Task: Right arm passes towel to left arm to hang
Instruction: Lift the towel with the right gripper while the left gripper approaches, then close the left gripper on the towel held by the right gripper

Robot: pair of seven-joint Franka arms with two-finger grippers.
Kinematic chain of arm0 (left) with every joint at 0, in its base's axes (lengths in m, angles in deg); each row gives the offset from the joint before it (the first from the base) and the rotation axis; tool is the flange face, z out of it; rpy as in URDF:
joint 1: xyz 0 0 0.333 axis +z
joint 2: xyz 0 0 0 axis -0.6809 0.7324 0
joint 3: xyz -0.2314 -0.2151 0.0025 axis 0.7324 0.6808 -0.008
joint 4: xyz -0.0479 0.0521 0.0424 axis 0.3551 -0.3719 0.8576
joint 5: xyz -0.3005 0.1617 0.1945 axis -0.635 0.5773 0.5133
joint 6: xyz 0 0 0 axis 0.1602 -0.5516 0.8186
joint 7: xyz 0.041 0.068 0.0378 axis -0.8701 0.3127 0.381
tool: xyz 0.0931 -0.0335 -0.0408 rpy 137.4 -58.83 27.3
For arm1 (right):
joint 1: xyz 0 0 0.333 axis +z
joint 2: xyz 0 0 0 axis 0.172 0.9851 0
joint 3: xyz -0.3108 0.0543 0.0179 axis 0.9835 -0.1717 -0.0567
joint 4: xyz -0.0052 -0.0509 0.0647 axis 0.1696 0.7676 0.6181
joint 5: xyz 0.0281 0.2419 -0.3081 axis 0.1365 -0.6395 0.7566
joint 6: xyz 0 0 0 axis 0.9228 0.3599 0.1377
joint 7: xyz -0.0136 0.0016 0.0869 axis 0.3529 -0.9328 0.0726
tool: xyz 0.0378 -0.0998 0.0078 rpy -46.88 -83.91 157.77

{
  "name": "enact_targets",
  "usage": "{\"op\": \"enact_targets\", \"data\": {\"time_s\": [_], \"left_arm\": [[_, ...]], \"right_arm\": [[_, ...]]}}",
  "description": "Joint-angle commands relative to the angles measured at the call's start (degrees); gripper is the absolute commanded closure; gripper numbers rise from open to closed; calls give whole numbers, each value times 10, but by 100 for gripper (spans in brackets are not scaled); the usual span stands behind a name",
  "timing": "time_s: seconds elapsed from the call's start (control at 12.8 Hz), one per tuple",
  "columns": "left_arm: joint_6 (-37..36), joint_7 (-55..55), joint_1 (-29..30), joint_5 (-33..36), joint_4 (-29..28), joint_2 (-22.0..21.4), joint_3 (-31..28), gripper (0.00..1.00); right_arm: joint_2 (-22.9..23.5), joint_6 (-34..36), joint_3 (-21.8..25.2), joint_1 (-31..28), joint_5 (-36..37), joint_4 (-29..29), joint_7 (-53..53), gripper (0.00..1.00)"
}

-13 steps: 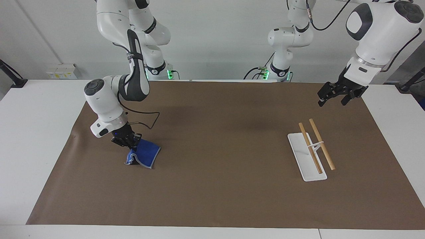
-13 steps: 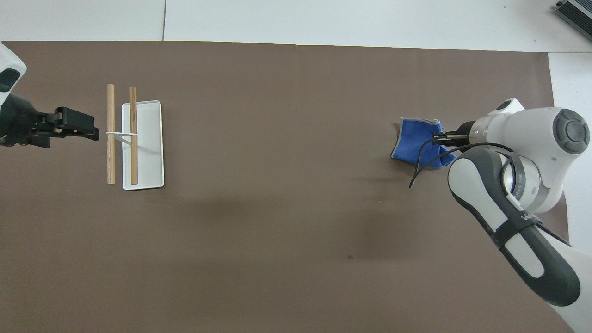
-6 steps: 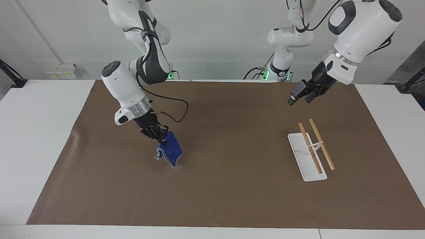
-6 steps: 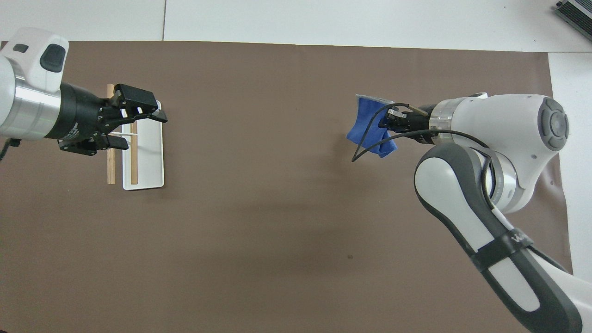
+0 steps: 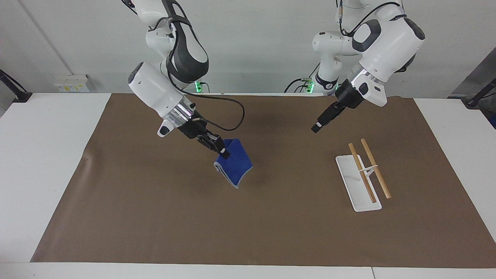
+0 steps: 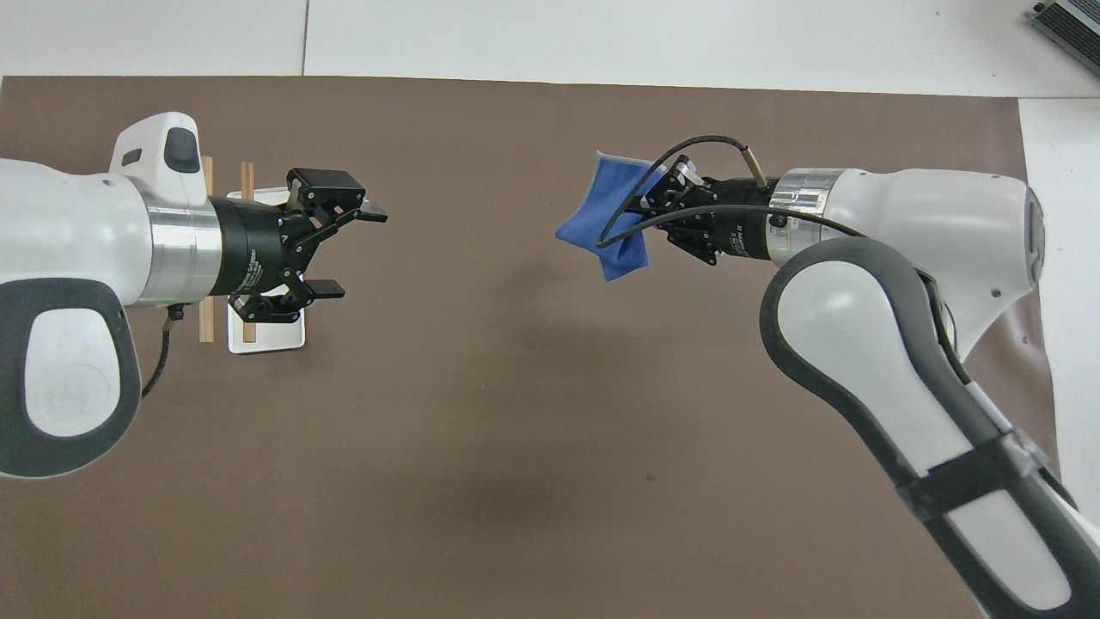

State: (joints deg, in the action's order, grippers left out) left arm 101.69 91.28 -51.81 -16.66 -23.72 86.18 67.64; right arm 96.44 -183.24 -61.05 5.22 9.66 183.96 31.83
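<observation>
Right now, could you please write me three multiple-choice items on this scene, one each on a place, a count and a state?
1. Where is the towel?
A. Flat on the brown mat
B. In the air, hanging from the right claw
C. Draped over the rods

2. How many wooden rods does the white rack carry?
A. One
B. Two
C. Four

3. How is the left claw?
A. Open and empty
B. Shut on the towel
C. Shut on a rod

Key:
1 B: the towel dangles from the right claw, clear of the brown mat.
2 B: two wooden rods lie across the white rack.
3 A: the left claw stands spread with nothing between its fingers.
</observation>
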Motion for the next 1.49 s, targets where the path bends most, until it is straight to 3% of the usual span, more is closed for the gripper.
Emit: {"op": "enact_targets", "data": {"time_s": [0.0,0.47,1.17,1.25,1.33,1.41], "left_arm": [[88,60,-33,-47,-77,-39,-8,0],[267,221,-131,-85,-100,-9,-9,0],[294,242,-144,-83,-95,10,-9,0],[301,242,-144,-83,-95,10,-9,4],[302,242,-144,-83,-95,13,-9,15],[303,241,-144,-83,-95,13,-10,34]], "right_arm": [[-31,15,-14,-8,-70,1,35,100],[-33,10,-26,46,-70,-21,163,100],[-31,16,-25,57,-44,-30,182,100],[-31,17,-24,56,-42,-30,182,100],[-32,17,-24,56,-42,-30,181,100],[-32,17,-23,56,-41,-30,181,100]]}}
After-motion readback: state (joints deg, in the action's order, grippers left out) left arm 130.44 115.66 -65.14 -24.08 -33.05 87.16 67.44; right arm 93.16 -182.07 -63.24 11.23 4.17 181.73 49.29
